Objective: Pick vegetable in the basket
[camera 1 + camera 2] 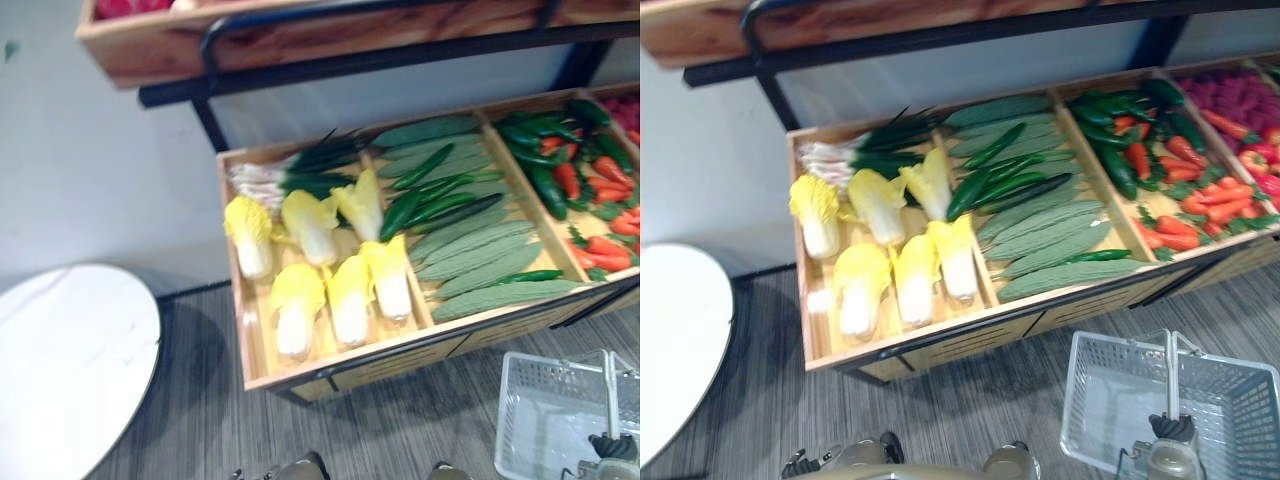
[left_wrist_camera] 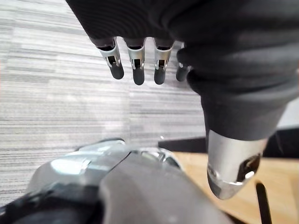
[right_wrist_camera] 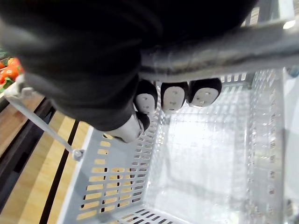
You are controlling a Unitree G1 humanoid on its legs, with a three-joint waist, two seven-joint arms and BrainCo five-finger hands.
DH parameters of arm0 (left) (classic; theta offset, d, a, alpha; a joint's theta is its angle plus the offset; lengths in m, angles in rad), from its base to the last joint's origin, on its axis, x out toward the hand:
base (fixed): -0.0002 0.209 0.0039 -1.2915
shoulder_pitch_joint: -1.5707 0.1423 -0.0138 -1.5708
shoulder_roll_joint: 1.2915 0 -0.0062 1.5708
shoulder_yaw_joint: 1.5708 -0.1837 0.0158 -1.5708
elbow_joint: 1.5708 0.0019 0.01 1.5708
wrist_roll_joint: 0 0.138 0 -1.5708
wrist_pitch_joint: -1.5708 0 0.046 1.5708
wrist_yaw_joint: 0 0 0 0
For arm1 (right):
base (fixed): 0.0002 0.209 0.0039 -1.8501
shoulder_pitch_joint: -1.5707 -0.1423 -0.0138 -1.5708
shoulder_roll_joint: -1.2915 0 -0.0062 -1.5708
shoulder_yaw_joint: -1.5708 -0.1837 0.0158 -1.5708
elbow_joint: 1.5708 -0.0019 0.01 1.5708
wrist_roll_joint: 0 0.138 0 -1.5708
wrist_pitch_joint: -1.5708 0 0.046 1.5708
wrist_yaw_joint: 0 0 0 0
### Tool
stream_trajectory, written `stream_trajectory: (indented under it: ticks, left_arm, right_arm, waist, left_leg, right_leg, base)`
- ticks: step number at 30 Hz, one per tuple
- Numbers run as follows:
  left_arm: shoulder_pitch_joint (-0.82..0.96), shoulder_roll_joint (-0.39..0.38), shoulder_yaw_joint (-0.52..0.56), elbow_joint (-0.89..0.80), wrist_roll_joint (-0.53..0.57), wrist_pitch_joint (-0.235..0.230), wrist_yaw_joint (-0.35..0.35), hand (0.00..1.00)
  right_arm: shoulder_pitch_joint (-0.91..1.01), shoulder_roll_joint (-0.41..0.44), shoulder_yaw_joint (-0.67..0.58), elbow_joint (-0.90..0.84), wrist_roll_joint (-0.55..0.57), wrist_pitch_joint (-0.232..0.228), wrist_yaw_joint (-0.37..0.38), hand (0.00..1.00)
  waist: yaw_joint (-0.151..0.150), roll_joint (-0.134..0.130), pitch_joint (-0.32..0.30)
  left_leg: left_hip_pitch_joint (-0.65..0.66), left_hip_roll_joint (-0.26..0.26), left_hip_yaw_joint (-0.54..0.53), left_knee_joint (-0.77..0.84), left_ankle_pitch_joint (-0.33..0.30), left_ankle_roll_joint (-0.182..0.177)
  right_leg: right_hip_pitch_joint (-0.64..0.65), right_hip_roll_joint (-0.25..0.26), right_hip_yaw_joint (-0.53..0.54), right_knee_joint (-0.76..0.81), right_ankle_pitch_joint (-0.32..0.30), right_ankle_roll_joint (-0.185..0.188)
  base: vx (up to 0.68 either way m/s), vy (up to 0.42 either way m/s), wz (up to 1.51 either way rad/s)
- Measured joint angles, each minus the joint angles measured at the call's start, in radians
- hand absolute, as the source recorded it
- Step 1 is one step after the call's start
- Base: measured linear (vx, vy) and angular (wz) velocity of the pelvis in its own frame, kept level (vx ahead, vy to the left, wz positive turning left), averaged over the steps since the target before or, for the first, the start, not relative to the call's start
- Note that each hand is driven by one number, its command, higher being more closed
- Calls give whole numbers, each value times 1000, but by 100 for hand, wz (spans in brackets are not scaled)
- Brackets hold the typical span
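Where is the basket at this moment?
The basket is lower right in the eye views, before the vegetable stand, its handle gripped by the right hand.

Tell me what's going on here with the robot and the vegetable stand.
The robot stands at a wooden display crate of cabbages, cucumbers and carrots. Its right hand is curled round the handle of a grey plastic basket, which is empty. Its left hand hangs open above the floor, holding nothing. No vegetable has been picked yet.
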Motion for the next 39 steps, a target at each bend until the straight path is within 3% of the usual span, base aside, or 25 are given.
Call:
stream_trajectory:
  ticks: [1,3,6,11,13,16,17,19,21,29,39]
  left_arm:
    - [-3,9,9,3,1,5,1,0]
    - [5,5,37,5,2,5,5,0]
    - [3,4,46,34,2,4,4,0]
    - [-4,-24,77,40,3,3,6,0]
    - [-12,-32,82,3,2,4,20,0]
    - [26,-54,71,-300,5,0,68,0]
    - [31,-54,70,-327,8,-1,74,0]
    - [40,-52,40,-529,21,-27,115,0]
    - [33,-51,13,-612,48,-48,132,0]
    - [-27,-50,-65,-805,131,-60,195,0]
    - [-110,-28,-109,-862,171,-73,234,0]
  right_arm:
    - [-9,17,0,8,2,-2,0,100]
    - [-19,42,-1,19,18,-5,3,100]
    - [-37,65,9,55,21,-11,22,100]
    - [-43,86,4,123,40,-17,33,100]
    - [-30,88,-32,144,65,-6,32,100]
    - [9,101,-74,163,78,-4,18,100]
    - [10,103,-75,163,78,-4,18,100]
    - [17,113,-80,163,100,-4,16,100]
    - [15,114,-82,162,107,-6,11,100]
    - [3,114,-68,160,116,-10,-16,100]
    - [-1,114,17,158,115,-12,-5,100]
  waist:
    - [2,-15,6]
    - [3,-16,7]
    - [13,8,7]
    - [16,40,0]
    - [14,29,-1]
    - [14,9,-7]
    - [14,7,-8]
    - [9,-7,-18]
    - [2,-7,-21]
    - [-2,10,-33]
    - [-9,14,-35]
  left_leg:
    - [1,-23,-9,-39,32,7]
    - [17,-46,-34,-83,61,14]
    - [55,-48,-50,-115,81,2]
    - [105,-34,-59,-273,173,-13]
    - [108,-30,-60,-275,177,-14]
    - [107,-34,-58,-276,176,-13]
    - [106,-34,-58,-276,177,-13]
    - [99,-37,-58,-275,177,-12]
    - [99,-39,-56,-275,177,-12]
    - [115,-15,-25,-275,170,-21]
    - [130,-3,31,-275,156,-32]
  right_leg:
    - [4,-7,0,-24,14,1]
    - [34,-5,2,-72,31,1]
    - [68,11,0,-84,34,4]
    - [47,51,1,-85,25,-9]
    - [46,55,5,-85,25,-9]
    - [39,52,14,-84,26,-9]
    - [38,52,15,-83,26,-9]
    - [32,51,18,-84,28,-7]
    - [32,51,25,-85,32,-3]
    - [14,79,83,-101,47,-17]
    - [-20,92,152,-100,54,-23]
  base:
    - [-1,88,51]
    - [-12,42,39]
    - [-52,-26,8]
    - [-85,-62,-2]
    - [-53,-22,-3]
    - [-5,9,-4]
    - [6,10,-5]
    - [16,0,-1]
    - [37,1,-3]
    - [30,-24,-21]
    - [12,-9,-21]
